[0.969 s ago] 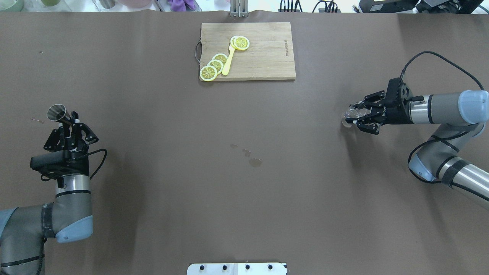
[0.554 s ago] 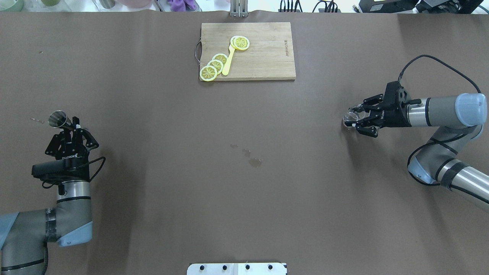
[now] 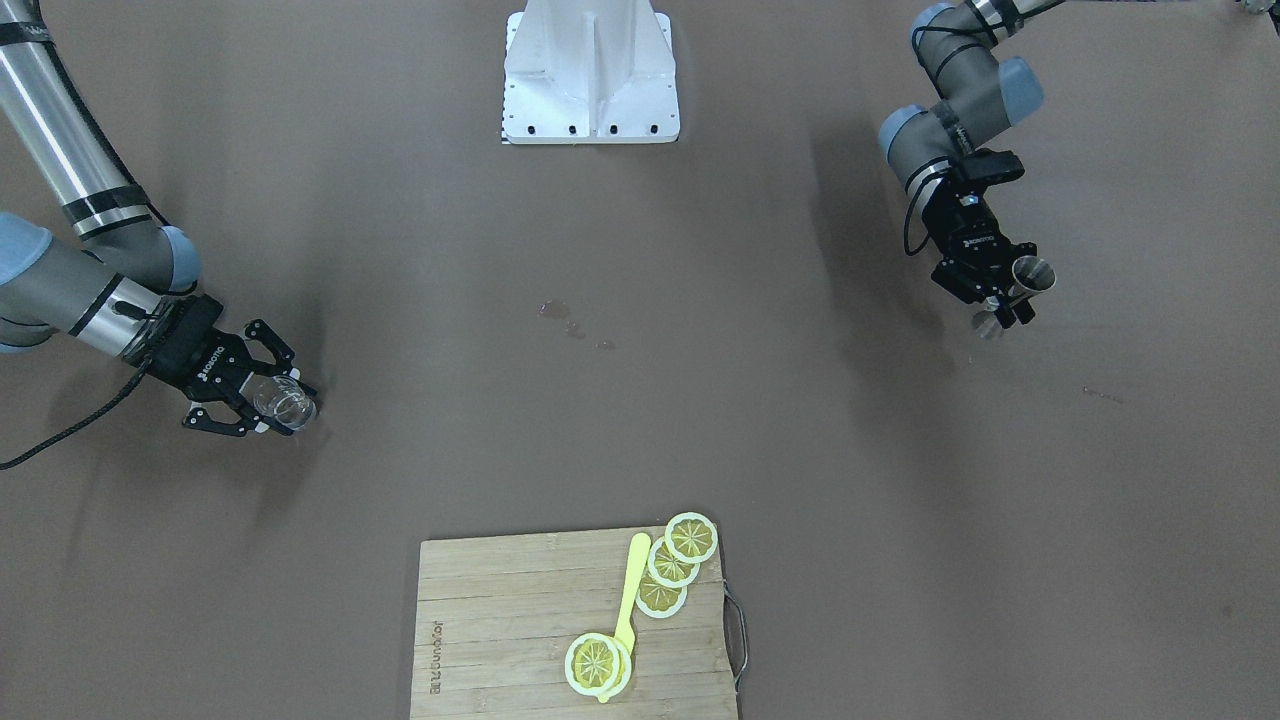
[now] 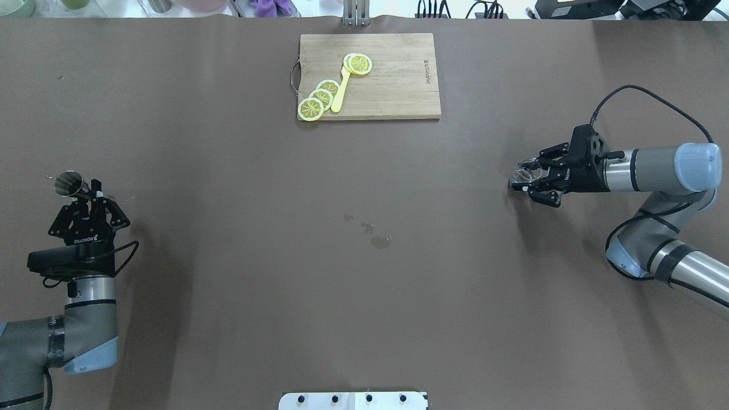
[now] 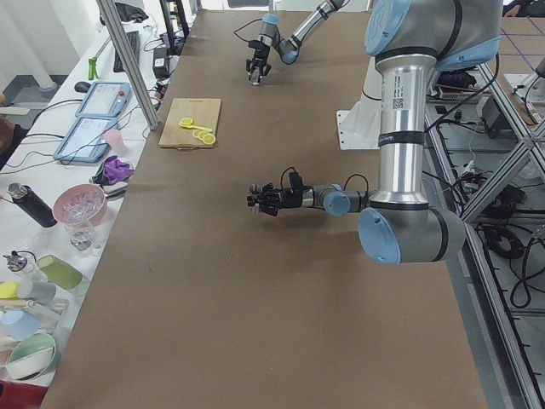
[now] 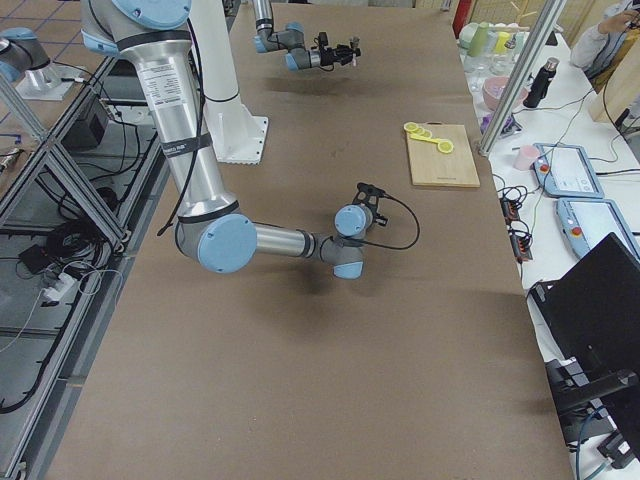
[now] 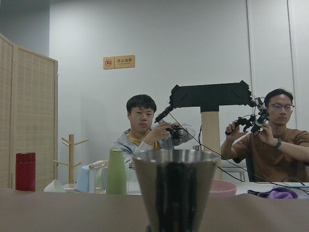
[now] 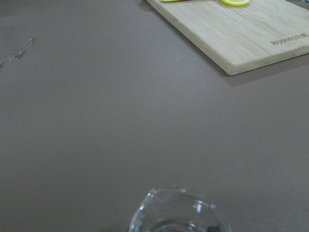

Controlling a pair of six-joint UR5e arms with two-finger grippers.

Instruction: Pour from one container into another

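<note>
The grey metal jigger (image 4: 68, 183) is at the table's far left, upright, pinched at its waist by my left gripper (image 4: 90, 195), which is shut on it. In the front-facing view the jigger (image 3: 1031, 274) sticks out beside the left gripper (image 3: 1003, 303). Its cup (image 7: 176, 186) fills the bottom of the left wrist view. The small clear glass pitcher (image 4: 522, 173) sits low over the table at the right, with my right gripper (image 4: 527, 181) shut on it. The pitcher (image 3: 283, 402) looks upright, and its rim (image 8: 178, 212) shows in the right wrist view.
A wooden cutting board (image 4: 398, 91) with lemon slices (image 4: 318, 99) and a yellow utensil lies at the far middle. Small wet spots (image 4: 379, 242) mark the table's centre. The robot's white base (image 4: 353, 400) sits at the near edge. Cups and bottles stand beyond the far edge.
My left arm has drawn back and to the left, carrying the jigger with it. My right wrist has shifted slightly, and the pitcher stays at about the same place.
</note>
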